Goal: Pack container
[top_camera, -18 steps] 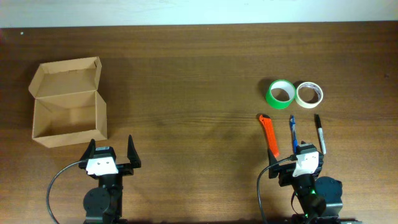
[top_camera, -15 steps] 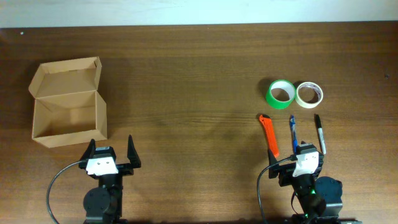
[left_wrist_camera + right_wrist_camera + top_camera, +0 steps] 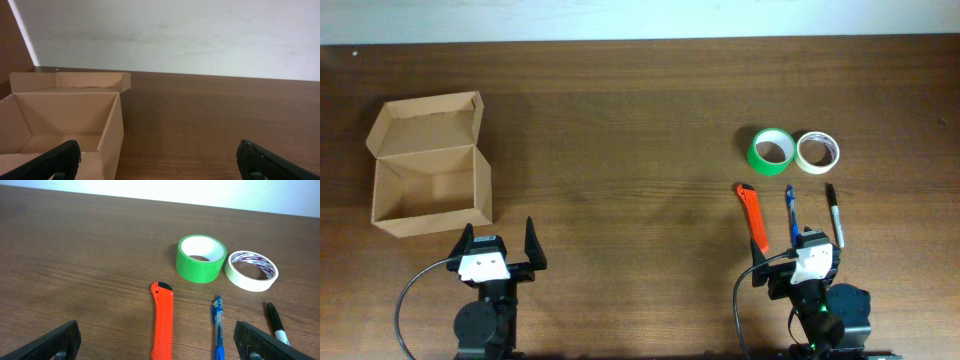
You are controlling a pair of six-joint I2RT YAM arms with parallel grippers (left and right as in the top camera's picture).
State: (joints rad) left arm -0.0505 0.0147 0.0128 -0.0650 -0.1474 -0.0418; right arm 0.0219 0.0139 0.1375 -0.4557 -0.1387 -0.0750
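You are viewing a wooden surface (image 3: 640, 120) carrying an open cardboard box (image 3: 482, 185) at its left side, just ahead of the left tool (image 3: 498, 238), which is standing released. The right tool (image 3: 157, 337) is likewise gaping, gripping nothing. Ahead of it are lying a green tape roll (image 3: 199, 270) just beside a white tape roll (image 3: 250, 280), an orange cutter (image 3: 754, 220), a black marker (image 3: 834, 218) and a blue pen (image 3: 790, 212).

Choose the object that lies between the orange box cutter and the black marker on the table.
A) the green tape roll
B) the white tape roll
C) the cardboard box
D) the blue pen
D: in the overhead view the blue pen lies alongside and between the orange box cutter and the black marker, the three side by side in a row.
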